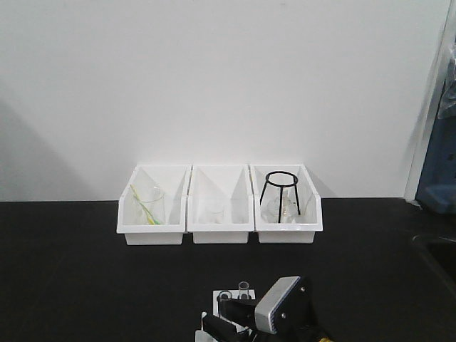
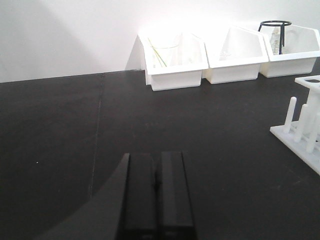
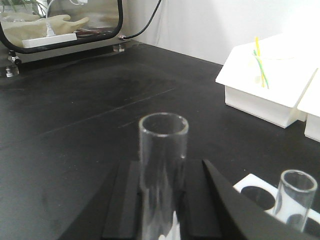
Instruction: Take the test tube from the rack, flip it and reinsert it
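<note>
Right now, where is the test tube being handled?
In the right wrist view, the test tube stands upright between the right gripper fingers, left of the rack's second tube.

A: Is the light even?
B: Mostly soft. The wall (image 1: 228,78) shows a grey shadow at left; the left wrist view blows out the bins (image 2: 176,60).
A: Sharpness?
B: The test tube (image 3: 162,175) up close blurs; the black tabletop (image 1: 71,271) swallows detail.

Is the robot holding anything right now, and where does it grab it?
Yes. The right gripper is shut on a glass test tube, pinching its lower part. The left gripper is shut and holds nothing.
</note>
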